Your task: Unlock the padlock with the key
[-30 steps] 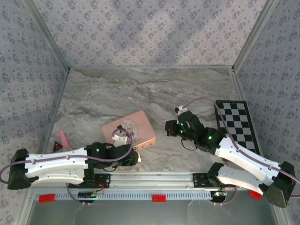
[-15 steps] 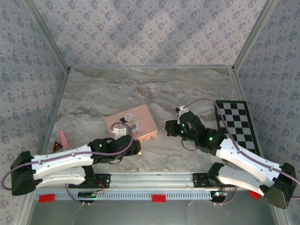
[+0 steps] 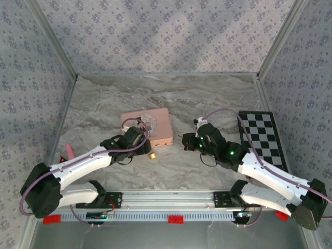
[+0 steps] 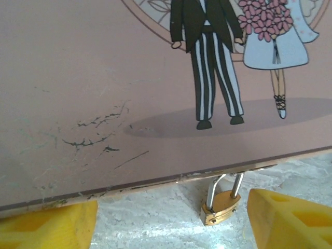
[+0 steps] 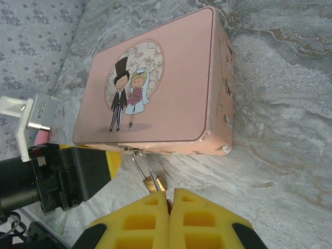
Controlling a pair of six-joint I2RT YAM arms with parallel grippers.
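The left arm has swung forward over the past second, and the pink box (image 3: 158, 129) has slid away from the near edge and turned square-on. That leaves the padlock (image 3: 152, 155) lying exposed on the marble tabletop (image 3: 218, 98) at the box's front edge. Seen from the left wrist, the left pincer (image 4: 171, 220) stands apart, its yellow fingers either side of the padlock (image 4: 220, 205), whose shackle is threaded through the clasp. The right pincer (image 5: 169, 207), fingers pressed together, hovers high above the table, well to the right of the padlock (image 5: 154, 182). The key cannot be made out, though it may be pinched there. The shift appears to present the padlock for the key. The pink box is closed, its contents hidden.
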